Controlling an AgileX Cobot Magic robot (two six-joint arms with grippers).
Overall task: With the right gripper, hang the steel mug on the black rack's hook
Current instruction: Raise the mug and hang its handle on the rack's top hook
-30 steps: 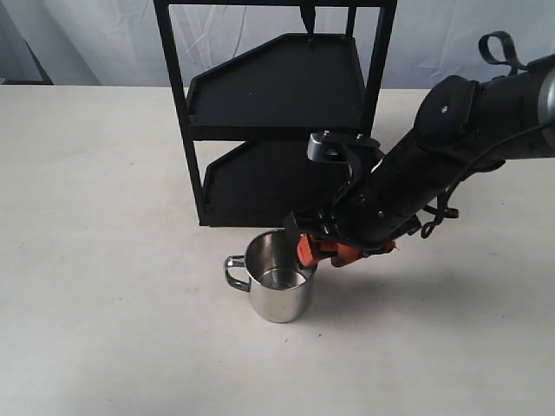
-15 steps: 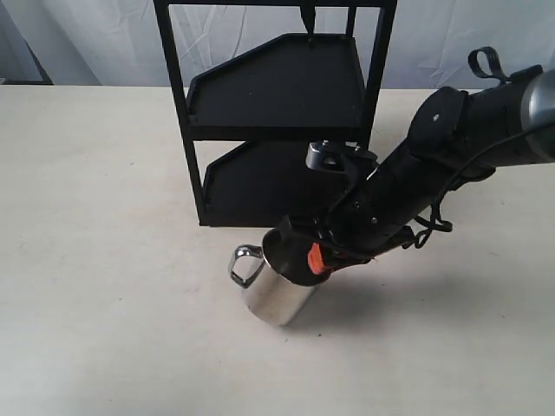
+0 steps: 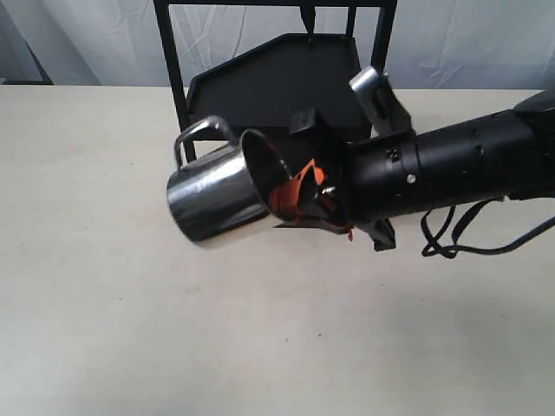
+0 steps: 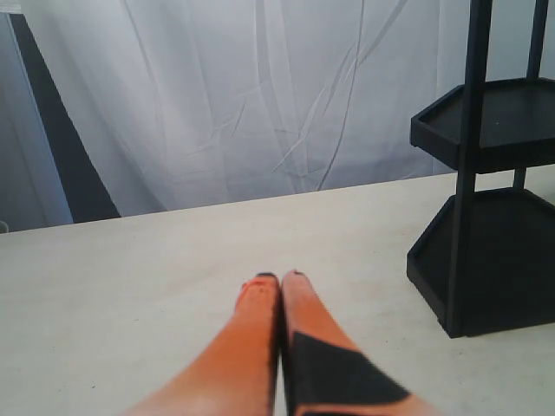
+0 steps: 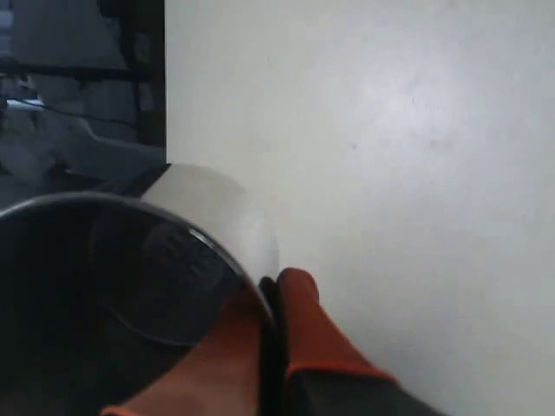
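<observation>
The steel mug (image 3: 212, 195) is off the table, tipped on its side with its mouth toward the arm and its looped handle (image 3: 198, 134) pointing up. My right gripper (image 3: 290, 192) is shut on the mug's rim, one orange finger inside and one outside. In the right wrist view the mug (image 5: 113, 260) fills the left, with the gripper (image 5: 270, 290) clamped on its rim. The black rack (image 3: 277, 82) stands just behind the mug; its hook (image 3: 308, 22) hangs from the top bar. In the left wrist view my left gripper (image 4: 279, 282) is shut and empty above the table, with the rack (image 4: 486, 208) to one side.
A white curtain (image 3: 451, 43) hangs behind the table. Loose black cables (image 3: 451, 230) trail under the right arm. The beige tabletop (image 3: 130, 329) spreads out in front of the rack.
The right gripper has lifted the mug from the table and turned it onto its side, carrying it up and left to the level of the rack's lower shelf.
</observation>
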